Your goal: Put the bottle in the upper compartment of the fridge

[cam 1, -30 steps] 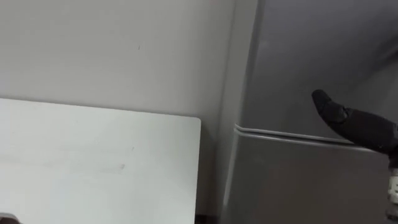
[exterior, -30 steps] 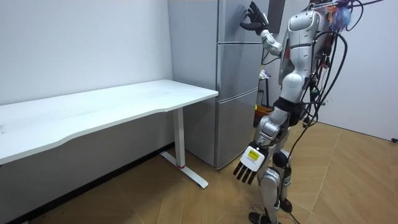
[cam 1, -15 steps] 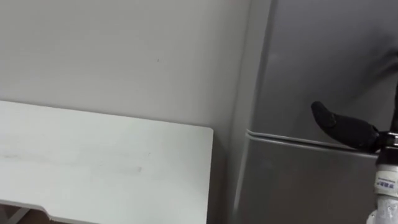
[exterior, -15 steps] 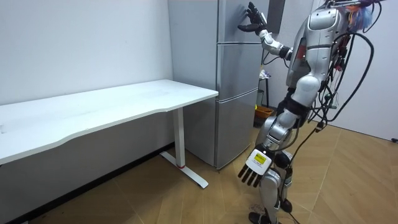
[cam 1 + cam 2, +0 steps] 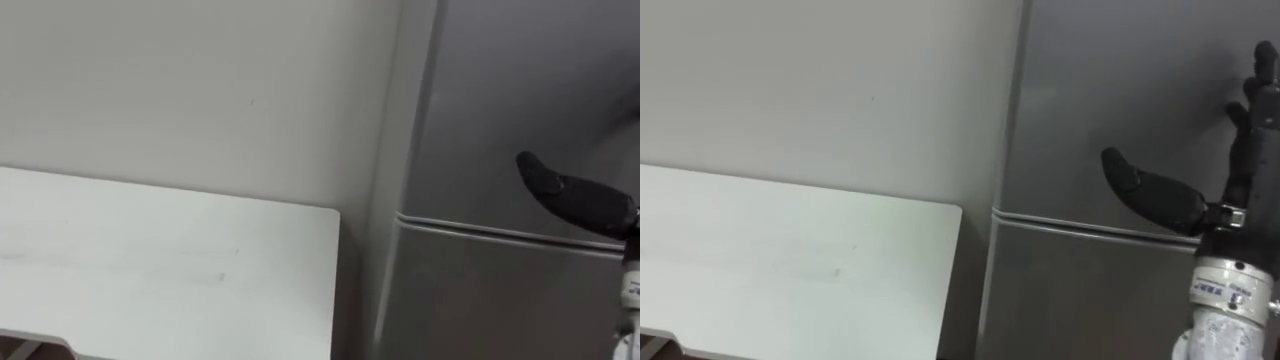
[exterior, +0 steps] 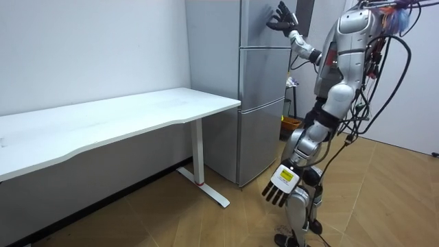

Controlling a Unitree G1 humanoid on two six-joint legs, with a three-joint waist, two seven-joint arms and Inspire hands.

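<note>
Since both doors of the fridge are shut and no hand carries anything, the step in hand reads as having pushed the upper door shut; the bottle part is likely already done.

Left to right from the head camera:
- **Table:** a white table sits left of the fridge, its end just beside the fridge's side. The top is bare where it shows.
- **Wall:** a plain wall runs behind the table and meets the fridge's left side.
- **Fridge:** upper door above, lower door below, with a thin seam between them.
- **Right hand:** the right hand is up at the front of the upper door, just above the seam, toward the fridge's right part. The thumb points left along the door. The fingers are up, close together and slightly curled, holding nothing. Whether it touches the door or sits just off it, cannot tell.

In the room view the robot stands right in front of the fridge. The left hand hangs low by the knee, away from the fridge, fingers straight down, loose, empty.

Bottle: in neither hand; where it is cannot be told.

Next move, as a guess: the right hand draws back from the shut door and lowers. After that nothing is likely left to fetch.

Containers: the upper and lower compartments are both closed, contents hidden.
</note>
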